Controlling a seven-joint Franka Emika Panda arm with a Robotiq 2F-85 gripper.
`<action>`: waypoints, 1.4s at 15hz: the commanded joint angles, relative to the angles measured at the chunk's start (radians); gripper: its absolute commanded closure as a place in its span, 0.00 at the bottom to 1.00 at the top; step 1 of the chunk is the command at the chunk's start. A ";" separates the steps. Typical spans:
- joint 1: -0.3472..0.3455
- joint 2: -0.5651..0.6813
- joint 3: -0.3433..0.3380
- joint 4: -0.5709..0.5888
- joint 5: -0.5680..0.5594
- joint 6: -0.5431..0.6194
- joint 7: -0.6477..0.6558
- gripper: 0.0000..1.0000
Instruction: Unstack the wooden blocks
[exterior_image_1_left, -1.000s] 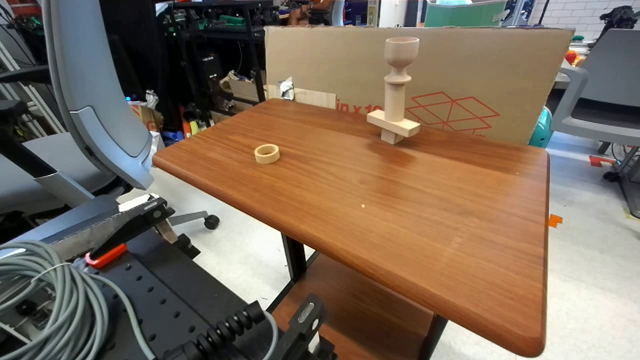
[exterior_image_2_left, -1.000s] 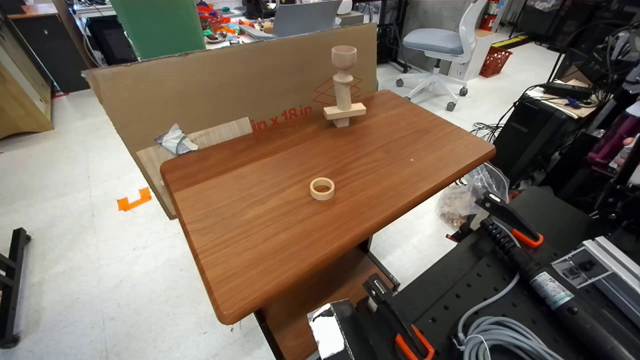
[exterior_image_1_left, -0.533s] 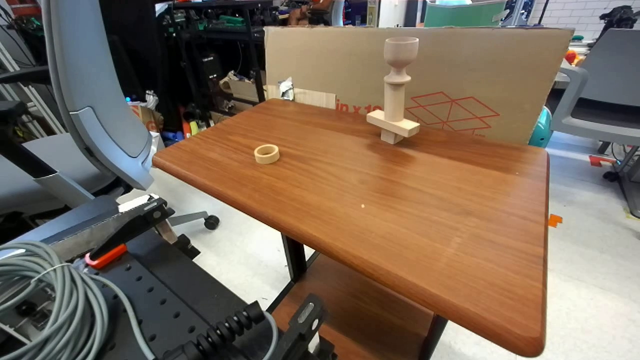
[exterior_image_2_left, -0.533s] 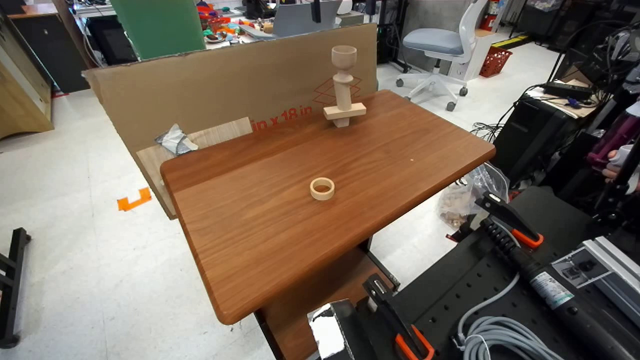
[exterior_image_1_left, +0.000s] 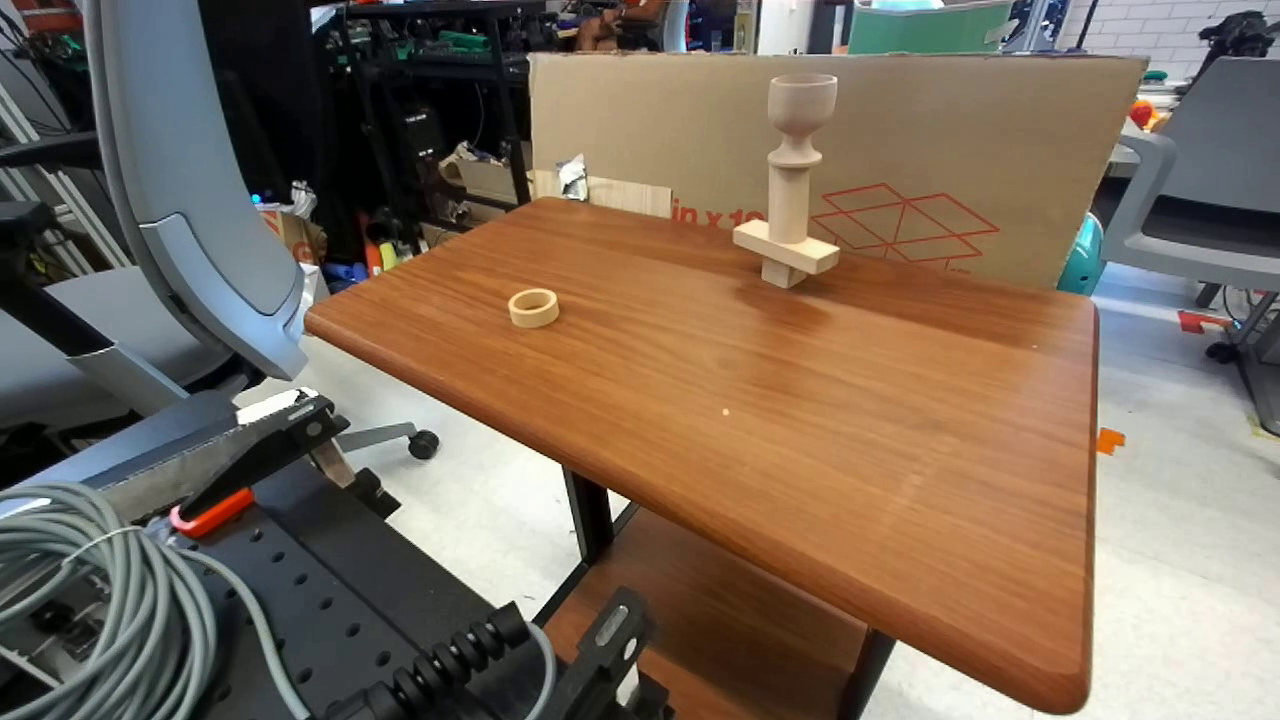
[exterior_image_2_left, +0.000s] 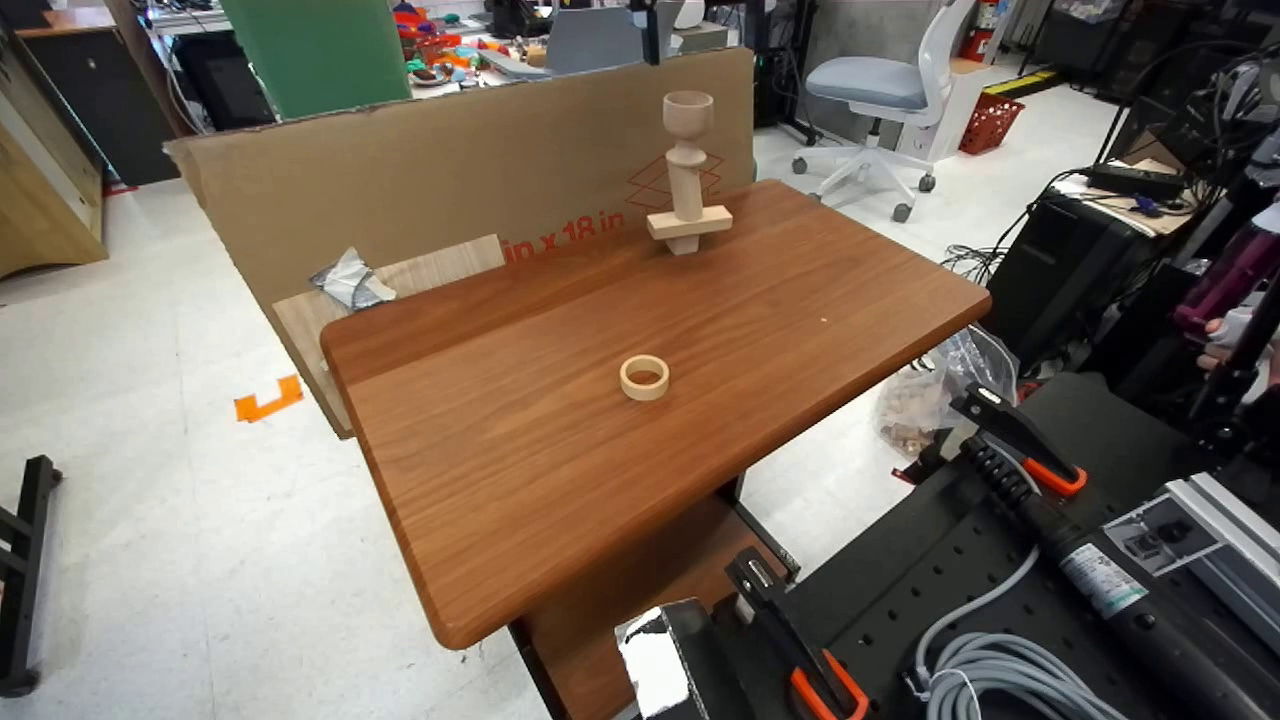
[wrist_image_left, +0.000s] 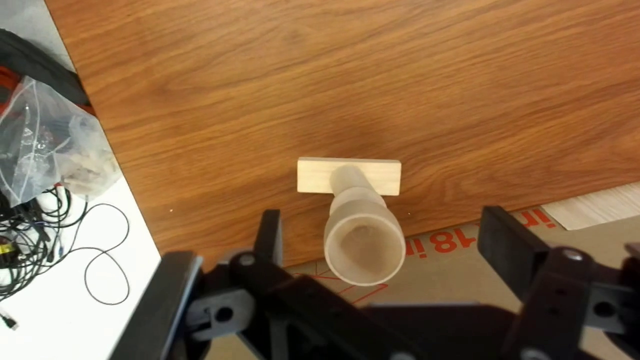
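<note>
Table (exterior_image_1_left: 850, 420), spreading across the centre and right of the frame in an exterior view, is carrying the work. Cardboard panel (exterior_image_2_left: 450, 170), rising along the table's far side, is leaving me little room behind, I am judging; overreaching may be knocking it. Stack of wooden blocks (exterior_image_1_left: 790, 185), upper right of centre in an exterior view, is standing assembled near that far edge, its unstacking waiting to be done. Gripper (wrist_image_left: 384, 225), low in the wrist view, is hanging with its jaws spread wide and is holding nothing. Wooden cup (wrist_image_left: 365, 250) is showing between those jaws, touching neither and nearer the one at frame left; if I am closing uncentred, that side may be arriving first and shoving the wood over. Column (exterior_image_1_left: 789, 205) is supporting the cup; I am seeing no sure proof whether they are one piece or two. If two, lifting the cup may be leaving the column toppling. Flat block (exterior_image_2_left: 690, 225) is lying crosswise beneath, both ends overhanging, so uneven lifting may be tipping it. Ring (exterior_image_2_left: 645, 392), mid-frame, is lying well apart, mattering only if I am setting something upon it. Base block (exterior_image_2_left: 683, 245), partly hidden, is giving everything a narrow footing: a sideways nudge may be collapsing the pile.
</note>
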 joint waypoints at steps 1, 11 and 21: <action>-0.026 0.051 0.012 0.063 0.051 -0.034 -0.027 0.00; -0.035 0.173 0.005 0.183 0.088 -0.057 -0.024 0.00; -0.032 0.207 0.002 0.242 0.078 -0.112 -0.027 0.73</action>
